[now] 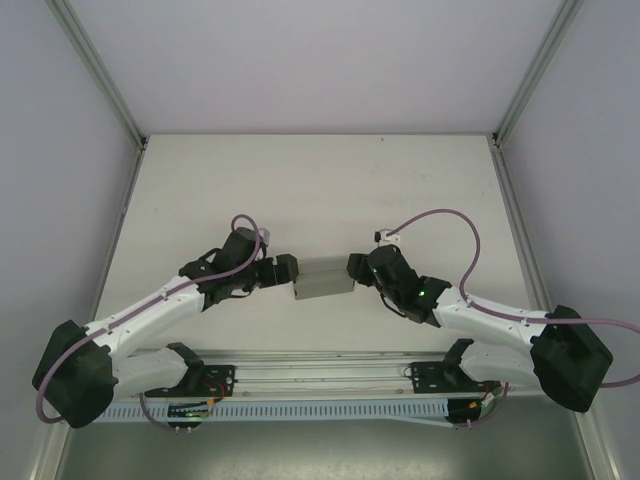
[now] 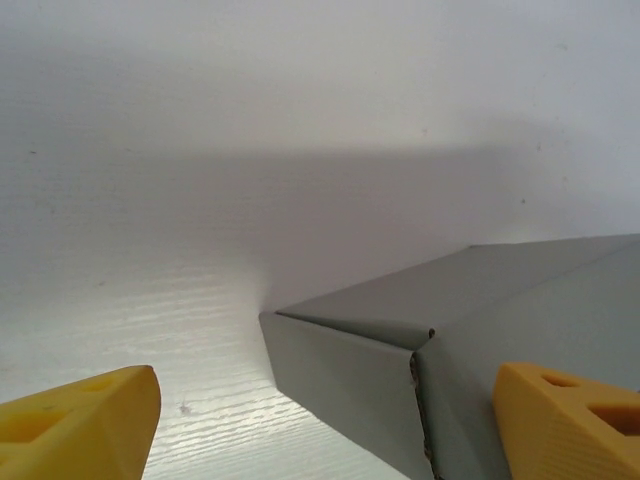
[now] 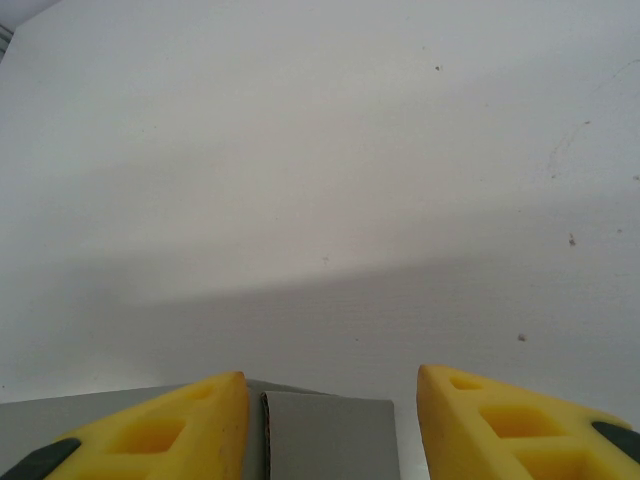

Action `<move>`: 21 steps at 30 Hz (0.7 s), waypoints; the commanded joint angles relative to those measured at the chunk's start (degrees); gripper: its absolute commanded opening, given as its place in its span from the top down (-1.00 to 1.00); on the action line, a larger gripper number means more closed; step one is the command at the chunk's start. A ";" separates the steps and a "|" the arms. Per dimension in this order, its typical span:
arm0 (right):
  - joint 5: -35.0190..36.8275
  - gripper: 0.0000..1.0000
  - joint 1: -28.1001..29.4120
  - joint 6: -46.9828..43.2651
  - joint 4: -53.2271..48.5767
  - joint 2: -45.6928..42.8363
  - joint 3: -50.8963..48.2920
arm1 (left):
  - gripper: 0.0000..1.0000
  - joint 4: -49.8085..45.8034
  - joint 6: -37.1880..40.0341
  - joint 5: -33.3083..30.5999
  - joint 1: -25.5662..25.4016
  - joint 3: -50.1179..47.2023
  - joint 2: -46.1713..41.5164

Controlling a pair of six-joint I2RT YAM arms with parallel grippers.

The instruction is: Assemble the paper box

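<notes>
When looking down from the overhead view, find the paper box (image 1: 325, 278) folded into a shallow grey block on the white desk (image 1: 300, 180), a little nearer than its middle, lying between the tips of the left arm (image 1: 150, 310) and the right arm (image 1: 490, 318). Note both arms angled inward, one at each short end. From the left wrist, see a folded corner of the box with a raw seam, set between two yellow fingers (image 2: 80, 425); read the left jaws as wide, one finger well clear of the cardboard over bare desk, the other just over the box's side wall. From the right wrist, see a grey end of the box low between the fingers (image 3: 520, 430); read the right jaws as about half apart, one finger overlapping the cardboard, the other just beside its edge. Neither hand is clamped on the box yet.
</notes>
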 commanded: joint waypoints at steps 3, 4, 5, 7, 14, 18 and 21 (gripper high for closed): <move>-1.24 0.05 0.77 -2.74 -17.25 3.74 -3.51 | -0.46 3.23 -1.38 3.80 0.46 -5.57 -0.51; -1.42 0.05 0.76 -2.74 -17.07 3.91 -3.64 | -0.40 4.97 -1.78 5.12 0.47 -6.96 -0.65; -1.50 0.05 0.84 -2.74 -17.05 4.09 -3.70 | -0.34 6.98 -2.07 6.76 0.49 -8.34 -0.71; -1.60 0.05 0.88 -2.78 -16.43 4.51 -4.24 | -0.28 10.38 -2.79 9.72 0.48 -10.82 -0.37; -3.02 0.11 1.18 -6.29 -7.07 6.42 -9.52 | 0.37 21.13 1.48 14.38 0.43 -19.43 1.55; -3.15 0.19 1.49 -8.83 -3.66 6.51 -11.49 | 0.54 22.36 2.12 14.35 0.43 -21.30 3.89; -3.54 0.25 1.81 -10.13 -0.99 7.84 -12.68 | 0.63 23.46 2.67 13.65 0.47 -21.83 5.77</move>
